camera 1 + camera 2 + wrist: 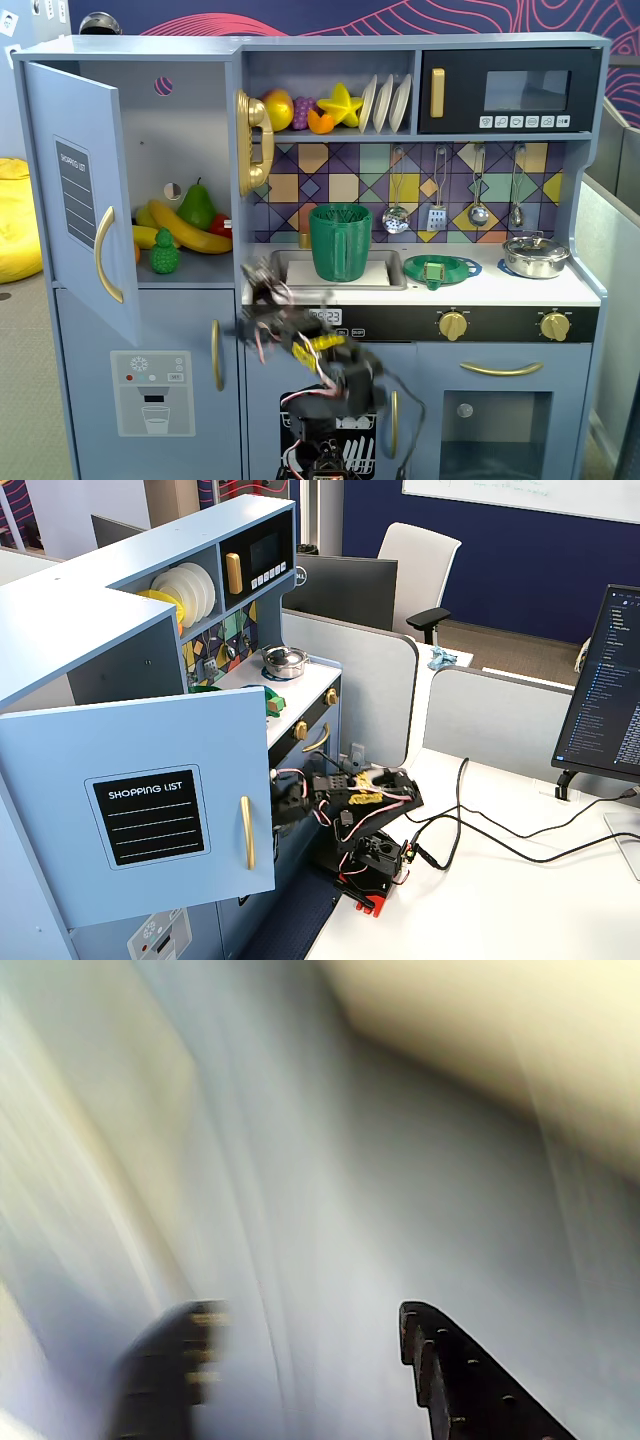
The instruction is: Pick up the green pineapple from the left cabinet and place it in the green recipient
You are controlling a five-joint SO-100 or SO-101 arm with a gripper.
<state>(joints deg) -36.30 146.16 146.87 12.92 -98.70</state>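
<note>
A: Nearest the wrist camera, the fingers (450, 1380) are spread wide with nothing between them; beyond is only blur.

B: So the gripper (262, 285) is empty. The risk?

A: Clipping the open cabinet door (85, 200), I'd guess, or bumping the banana (190, 232).

B: And farther back?

A: The pineapple (165, 252) sits on the cabinet (190, 120) shelf, well apart from the green pitcher (340, 242).

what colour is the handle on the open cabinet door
Gold, a curved bar on the light-blue left cabinet door; the handle shows best in a fixed view.
</note>
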